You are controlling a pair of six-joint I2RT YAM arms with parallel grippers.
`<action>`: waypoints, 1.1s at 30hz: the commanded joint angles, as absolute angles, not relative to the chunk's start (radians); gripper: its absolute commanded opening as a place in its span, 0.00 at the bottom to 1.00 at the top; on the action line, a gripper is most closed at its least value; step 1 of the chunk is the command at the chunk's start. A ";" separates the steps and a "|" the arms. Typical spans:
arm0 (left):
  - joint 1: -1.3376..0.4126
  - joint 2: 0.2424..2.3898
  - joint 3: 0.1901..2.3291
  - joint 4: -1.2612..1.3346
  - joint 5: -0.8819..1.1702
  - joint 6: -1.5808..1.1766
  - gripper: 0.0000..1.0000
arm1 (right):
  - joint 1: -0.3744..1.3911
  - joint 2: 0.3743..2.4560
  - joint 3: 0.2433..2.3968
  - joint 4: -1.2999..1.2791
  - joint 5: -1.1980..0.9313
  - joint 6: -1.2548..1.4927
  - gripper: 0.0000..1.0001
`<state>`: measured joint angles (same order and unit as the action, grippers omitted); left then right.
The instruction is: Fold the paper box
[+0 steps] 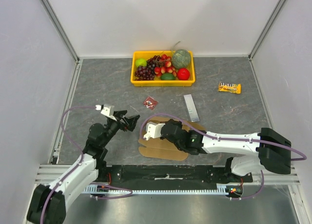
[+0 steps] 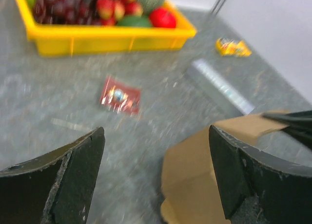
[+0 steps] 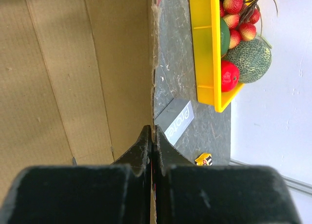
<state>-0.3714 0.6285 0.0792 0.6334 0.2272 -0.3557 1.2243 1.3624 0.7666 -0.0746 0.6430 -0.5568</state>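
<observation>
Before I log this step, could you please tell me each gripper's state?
Left gripper: open, holding nothing.
Right gripper: shut on the paper box edge.

Overhead view, two wrist close-ups (tray (image 1: 163,81) shared)

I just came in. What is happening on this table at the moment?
Two robot arms are working on a brown die-cut cardboard box sheet that lies on the grey table. The right claw is shut on one edge of the sheet, pinching it. The left claw is open beside the sheet's left side and holds nothing. The sheet is not yet folded into a box. A yellow plastic tray of fruit stands at the far side, apart from both arms.
</observation>
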 commanded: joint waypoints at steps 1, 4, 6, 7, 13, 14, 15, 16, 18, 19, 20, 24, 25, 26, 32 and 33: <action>-0.362 0.756 0.118 0.514 0.140 -0.393 0.92 | 1.220 1.359 0.765 -0.038 0.620 -0.534 0.00; -0.360 0.833 0.140 0.512 0.156 -0.397 0.92 | 1.215 1.362 0.765 -0.037 0.615 -0.534 0.00; -0.362 0.859 0.155 0.511 0.190 -0.397 0.89 | 1.215 1.364 0.765 -0.038 0.614 -0.535 0.00; -0.364 0.867 0.156 0.511 0.198 -0.402 0.88 | 1.213 1.365 0.764 -0.040 0.614 -0.537 0.00; -0.364 0.865 0.133 0.543 0.221 -0.417 0.82 | 1.198 1.393 0.767 -0.037 0.626 -0.548 0.00; -0.364 0.865 0.132 0.549 0.230 -0.419 0.80 | 1.197 1.399 0.769 -0.037 0.629 -0.548 0.00; -0.362 0.868 0.127 0.557 0.236 -0.420 0.78 | 1.193 1.407 0.770 -0.040 0.633 -0.548 0.00; -0.364 0.873 0.121 0.567 0.242 -0.422 0.77 | 1.189 1.416 0.773 -0.040 0.637 -0.543 0.00; -0.365 0.882 0.114 0.584 0.253 -0.425 0.75 | 1.183 1.430 0.782 -0.038 0.637 -0.531 0.00; -0.365 0.890 0.110 0.594 0.261 -0.425 0.75 | 1.178 1.442 0.790 -0.037 0.640 -0.520 0.00; -0.365 0.896 0.107 0.606 0.267 -0.425 0.74 | 1.175 1.450 0.796 -0.032 0.646 -0.508 0.00; -0.367 0.939 0.112 0.635 0.291 -0.423 0.73 | 1.167 1.476 0.819 -0.015 0.676 -0.479 0.00; -0.365 0.946 0.113 0.643 0.296 -0.422 0.72 | 1.167 1.479 0.821 -0.012 0.680 -0.477 0.00; -0.367 0.956 0.114 0.649 0.299 -0.420 0.72 | 1.167 1.479 0.821 -0.009 0.675 -0.476 0.00; -0.365 1.015 0.117 0.698 0.316 -0.413 0.72 | 1.167 1.474 0.821 -0.014 0.650 -0.462 0.00; -0.367 1.029 0.121 0.706 0.318 -0.411 0.72 | 1.167 1.474 0.819 -0.012 0.655 -0.463 0.00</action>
